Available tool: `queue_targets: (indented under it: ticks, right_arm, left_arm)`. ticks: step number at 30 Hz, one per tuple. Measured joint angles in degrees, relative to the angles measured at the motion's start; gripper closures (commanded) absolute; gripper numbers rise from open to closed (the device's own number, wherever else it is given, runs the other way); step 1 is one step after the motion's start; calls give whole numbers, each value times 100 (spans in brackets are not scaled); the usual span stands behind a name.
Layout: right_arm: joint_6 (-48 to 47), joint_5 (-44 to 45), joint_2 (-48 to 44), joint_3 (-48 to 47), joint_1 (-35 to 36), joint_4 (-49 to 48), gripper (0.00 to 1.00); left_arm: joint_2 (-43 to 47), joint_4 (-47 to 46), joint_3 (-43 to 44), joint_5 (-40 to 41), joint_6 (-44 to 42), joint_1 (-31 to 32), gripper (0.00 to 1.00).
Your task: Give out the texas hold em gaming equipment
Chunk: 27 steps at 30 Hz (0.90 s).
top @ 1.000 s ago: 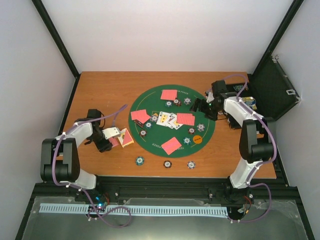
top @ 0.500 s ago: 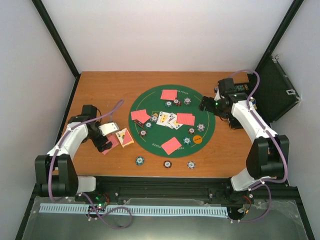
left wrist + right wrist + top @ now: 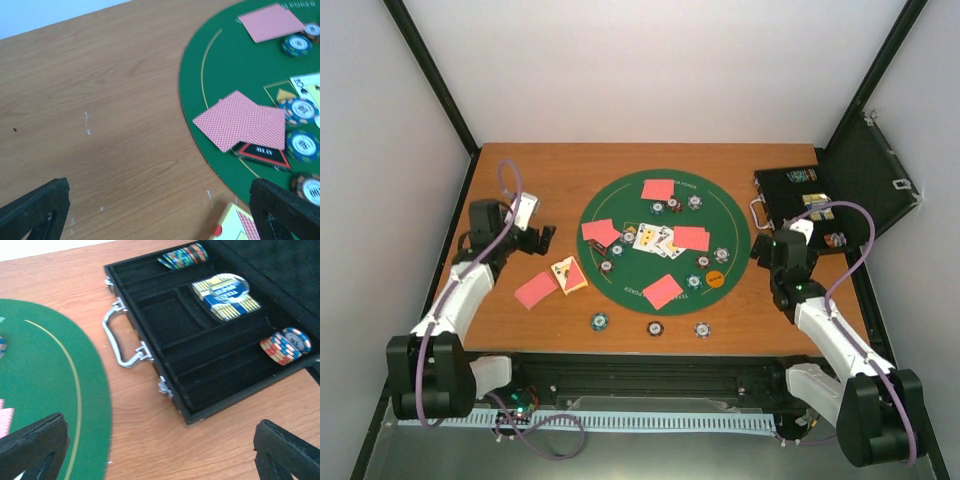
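Your left claw and right claw stand wide, empty. Pink-red-backed playing cards and striped poker chips lie on the round green felt mat, some beside it on the wooden desk.

White left arm and right arm; purple cables; black left pincer.

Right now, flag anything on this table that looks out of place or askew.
Left of the round green felt mat, a pink-red-backed playing card lies skewed on the bare wooden table, with a tilted yellow-bordered card beside it, both off the mat. Nothing looks spilled or damaged.
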<state>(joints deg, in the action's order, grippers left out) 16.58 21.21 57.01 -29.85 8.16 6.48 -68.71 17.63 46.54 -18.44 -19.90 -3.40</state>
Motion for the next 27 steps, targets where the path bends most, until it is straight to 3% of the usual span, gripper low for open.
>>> queue_targets:
  ticks: [6, 12, 21, 27]
  right_arm:
    - [-498, 518, 195, 1016, -22, -1886, 0]
    - [-990, 693, 1266, 1204, -61, -3657, 0]
    - [-1469, 498, 2203, 1300, -234, -5281, 0]
    - [-1685, -177, 2896, 1305, -352, -6083, 0]
  left_arm:
    - [-33, -2592, -1821, 177, 1165, -11, 0]
    - [-800, -4343, -2186, 557, 1554, -13, 0]
    - [-1646, -6279, -2555, 905, 1912, -15, 0]
    - [-1818, -6719, -2695, 1237, 2050, -9, 0]
